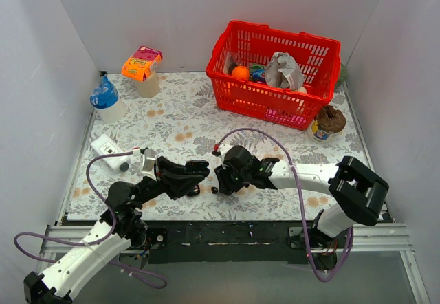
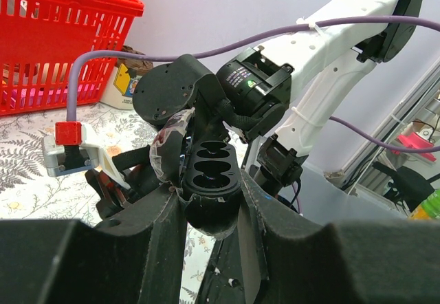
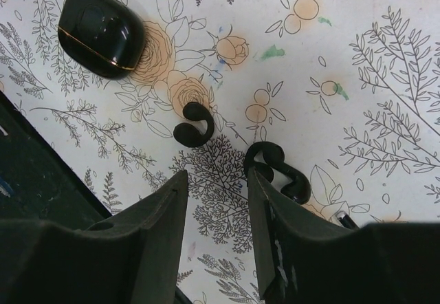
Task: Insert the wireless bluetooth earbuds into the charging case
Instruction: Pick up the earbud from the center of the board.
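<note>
Currently, we are clamping the empty case [image 2: 210, 159] in the left tool [image 2: 210, 201]; the right tool [image 3: 216, 180], apart, is hovering over both earbuds [image 3: 190, 135].

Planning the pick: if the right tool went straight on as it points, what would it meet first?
Likely the flowered cloth between the right tool's fingers, with one curled black earbud just beyond and a second earbud beside one finger. Depth is hard to judge.
</note>
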You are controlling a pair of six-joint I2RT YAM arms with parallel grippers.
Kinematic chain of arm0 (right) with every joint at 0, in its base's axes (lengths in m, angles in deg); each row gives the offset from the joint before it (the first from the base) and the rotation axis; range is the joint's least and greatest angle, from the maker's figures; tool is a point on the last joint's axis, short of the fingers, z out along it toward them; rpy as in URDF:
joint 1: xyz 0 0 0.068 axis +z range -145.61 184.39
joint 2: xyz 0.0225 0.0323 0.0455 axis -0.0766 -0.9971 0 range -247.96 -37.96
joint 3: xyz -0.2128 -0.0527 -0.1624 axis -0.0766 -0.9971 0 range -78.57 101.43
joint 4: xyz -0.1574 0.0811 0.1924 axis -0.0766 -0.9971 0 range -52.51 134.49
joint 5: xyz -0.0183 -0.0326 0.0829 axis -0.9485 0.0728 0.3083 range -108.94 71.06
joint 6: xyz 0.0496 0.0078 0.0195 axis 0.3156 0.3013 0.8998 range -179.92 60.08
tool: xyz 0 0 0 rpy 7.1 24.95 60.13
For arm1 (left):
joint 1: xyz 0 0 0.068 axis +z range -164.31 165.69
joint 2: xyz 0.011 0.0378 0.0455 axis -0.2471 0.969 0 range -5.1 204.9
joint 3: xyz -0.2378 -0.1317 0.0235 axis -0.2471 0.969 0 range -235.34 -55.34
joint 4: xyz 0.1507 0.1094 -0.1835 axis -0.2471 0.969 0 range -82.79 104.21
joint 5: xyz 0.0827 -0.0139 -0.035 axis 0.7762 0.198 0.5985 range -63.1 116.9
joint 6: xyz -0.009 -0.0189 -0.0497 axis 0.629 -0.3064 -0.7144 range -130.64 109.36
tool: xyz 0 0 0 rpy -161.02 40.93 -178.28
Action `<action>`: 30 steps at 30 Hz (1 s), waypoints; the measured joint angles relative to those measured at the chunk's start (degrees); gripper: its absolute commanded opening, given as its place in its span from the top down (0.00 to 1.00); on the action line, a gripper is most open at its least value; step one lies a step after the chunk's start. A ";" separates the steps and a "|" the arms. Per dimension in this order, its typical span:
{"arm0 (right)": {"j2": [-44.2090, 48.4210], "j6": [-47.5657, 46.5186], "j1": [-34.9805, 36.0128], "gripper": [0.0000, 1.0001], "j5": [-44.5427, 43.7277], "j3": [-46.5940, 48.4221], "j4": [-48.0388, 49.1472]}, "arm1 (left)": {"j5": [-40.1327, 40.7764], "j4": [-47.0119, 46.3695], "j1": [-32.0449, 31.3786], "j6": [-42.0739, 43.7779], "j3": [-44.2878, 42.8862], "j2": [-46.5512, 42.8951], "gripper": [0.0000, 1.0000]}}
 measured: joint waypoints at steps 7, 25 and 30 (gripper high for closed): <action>-0.76 0.04 0.00 0.52 -0.81 0.66 0.00 | 0.00 0.04 0.00 -0.04 0.20 0.46 1.00; -1.55 0.28 0.09 0.53 -7.39 1.22 -2.47 | 0.39 0.26 -0.02 -0.17 0.20 0.83 1.00; -1.57 0.22 0.09 0.60 -7.89 1.22 -2.64 | 0.42 0.72 -0.02 -0.20 0.20 0.90 1.00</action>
